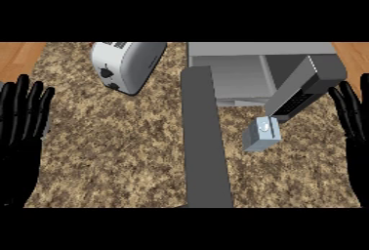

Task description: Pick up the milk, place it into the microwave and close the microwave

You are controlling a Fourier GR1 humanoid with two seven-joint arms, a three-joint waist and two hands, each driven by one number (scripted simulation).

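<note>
We look down on a speckled brown granite counter (122, 146) with strips of wooden floor (22, 51) showing past its far corners. The milk (260, 135), a small grey-blue carton, stands on the counter just in front of the microwave (245, 68), a little to the right of its open door (205, 141). On the carton's top face we see a pale round mark (perhaps a cap or a logo, we cannot tell which), and no brand or lettering that we can read.

The microwave sits at the far right of the counter, its grey cavity open toward us. Its door is swung fully out and reaches toward the near edge as a long dark grey slab, to the left of the milk. On the right side of the microwave a dark control panel (297, 101) carries rows of small buttons; whatever is printed on them is too small for us to make out.

At the far left a white toaster (126, 63) lies at an angle, with a black knob on its side.

Our left hand (22, 127) rests at the left edge, fingers straight and spread upward, holding nothing. Our right hand (353, 117) shows at the right edge, fingers likewise straight and upright, well clear of the milk and touching nothing.
</note>
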